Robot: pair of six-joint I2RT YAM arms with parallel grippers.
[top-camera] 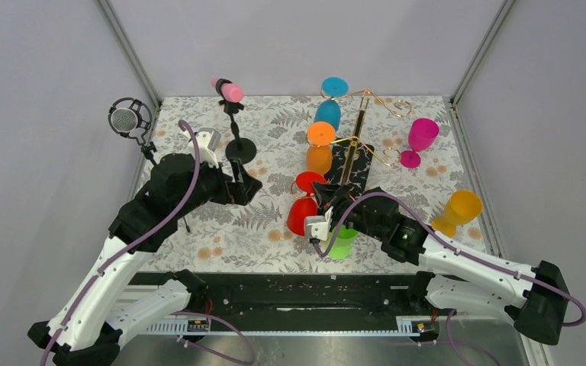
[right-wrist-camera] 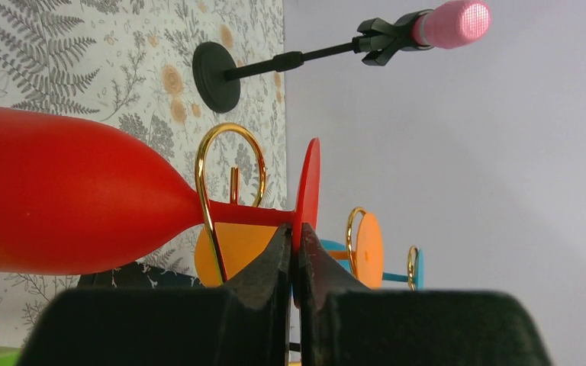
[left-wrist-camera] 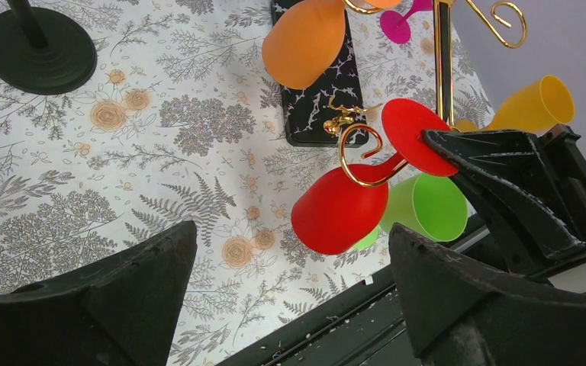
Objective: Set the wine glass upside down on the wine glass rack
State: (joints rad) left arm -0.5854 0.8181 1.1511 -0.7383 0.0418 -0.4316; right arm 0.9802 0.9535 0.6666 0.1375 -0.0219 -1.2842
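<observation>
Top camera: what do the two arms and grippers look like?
Both the left arm and right arm have white lower links and black joints and upper links, each with a lilac cable running along it. A small green light glows on the right arm. The left gripper and right gripper are black with wedge-shaped fingers, each with a pale block behind.

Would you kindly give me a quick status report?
Left gripper open, empty. Right gripper shut on red wine glass foot; stem in rack loop. Green glass close beside bowl.
</observation>
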